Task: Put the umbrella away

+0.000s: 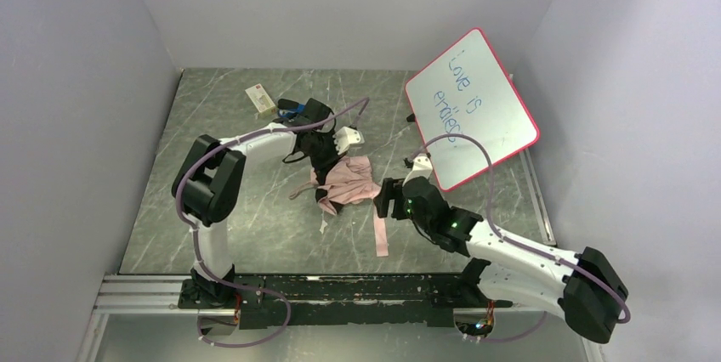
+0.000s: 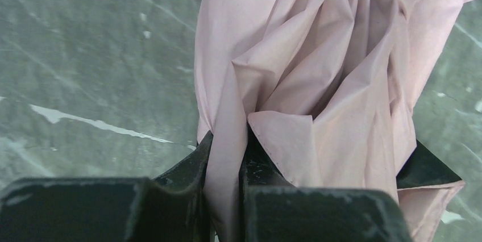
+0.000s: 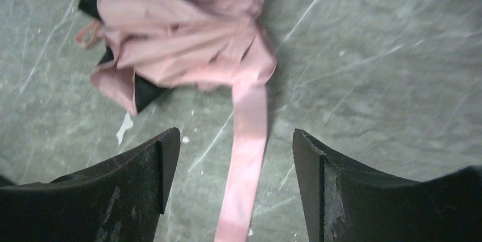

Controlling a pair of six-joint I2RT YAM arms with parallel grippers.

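The umbrella [image 1: 347,180] lies crumpled mid-table, pale pink fabric with black showing underneath. A long pink strap [image 1: 380,230] trails from it toward the near edge. My left gripper [image 1: 321,151] is at the umbrella's far end, shut on a fold of pink fabric [image 2: 227,157]; the bunched canopy [image 2: 329,77] fills the left wrist view. My right gripper [image 1: 387,198] hovers at the umbrella's right side, open and empty. In the right wrist view the strap [image 3: 247,162] runs along the table between its fingers [image 3: 142,168], with the canopy [image 3: 182,32] ahead. The shaft and handle are hidden.
A pink-framed whiteboard [image 1: 470,107] with blue writing leans at the back right. A small cream box [image 1: 260,98] and a blue-and-black object [image 1: 292,109] lie at the back left. White walls enclose the grey marbled table [image 1: 212,226] on three sides.
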